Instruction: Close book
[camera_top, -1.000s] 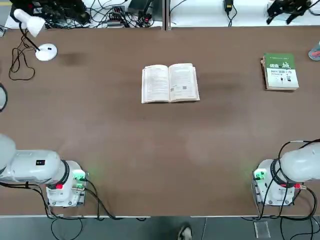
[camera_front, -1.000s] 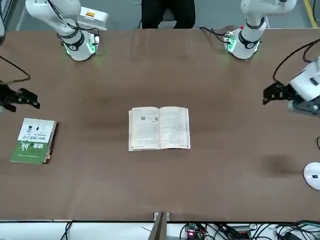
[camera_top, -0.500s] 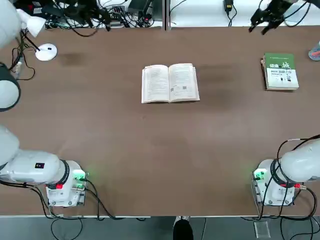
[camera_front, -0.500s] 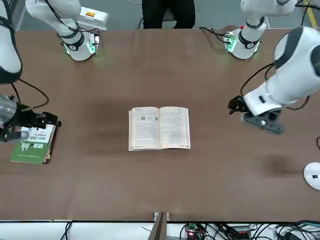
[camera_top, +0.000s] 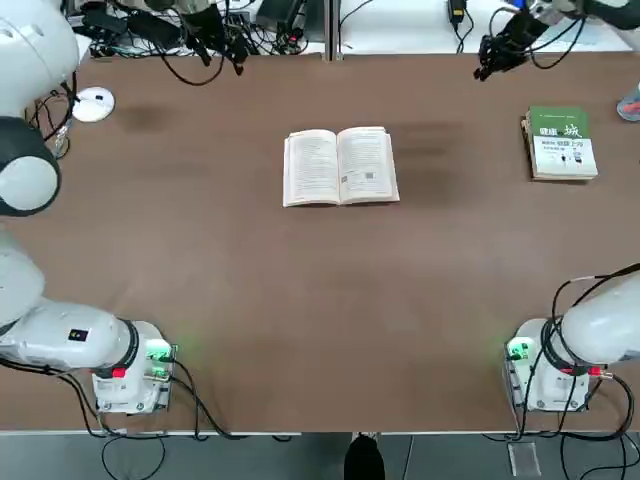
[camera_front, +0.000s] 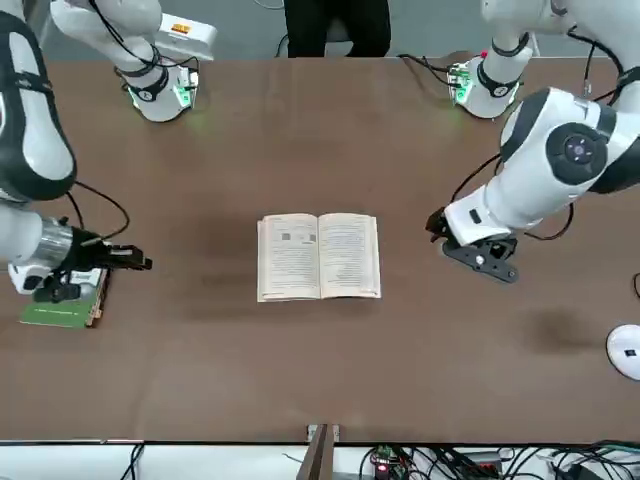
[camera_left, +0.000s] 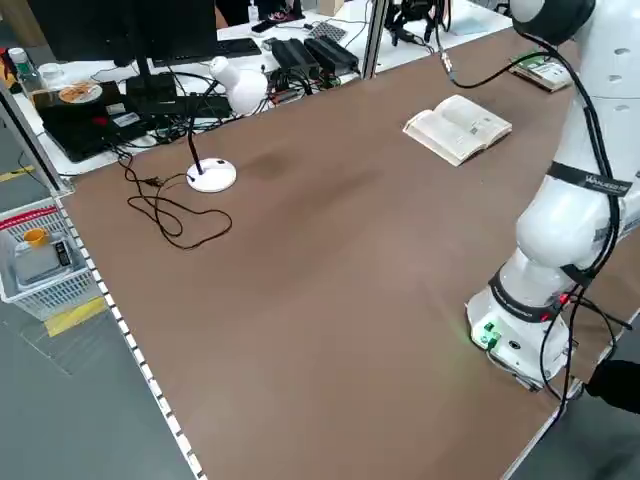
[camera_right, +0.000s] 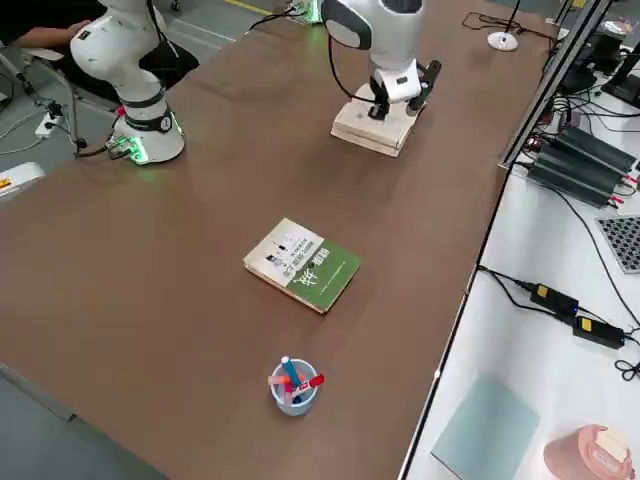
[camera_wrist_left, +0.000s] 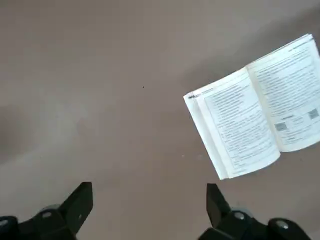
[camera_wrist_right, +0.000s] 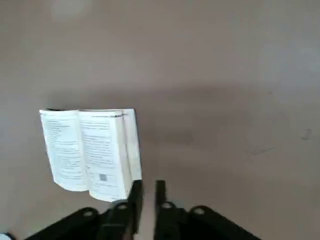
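Observation:
The book (camera_top: 340, 166) lies open and flat at the table's middle, white text pages up; it also shows in the front view (camera_front: 319, 256). My left gripper (camera_wrist_left: 148, 200) hovers above the table on the book's left side, open wide with nothing between its fingers, and the book (camera_wrist_left: 255, 120) lies ahead of it. My right gripper (camera_wrist_right: 147, 192) hangs in the air on the book's right side, shut on nothing, its fingertips near one edge of the book (camera_wrist_right: 90, 152). In the front view the right gripper (camera_front: 140, 263) shows beside the green book.
A green-and-white book (camera_top: 560, 143) lies closed at the far right. A white desk lamp (camera_top: 92, 103) stands at the far left corner. A cup of pens (camera_right: 292, 385) stands near the table's right edge. Cables and power strips run behind the far edge.
Both arms have swung in from the table's sides toward the open book. The right gripper's fingers have come together. The book has not moved.

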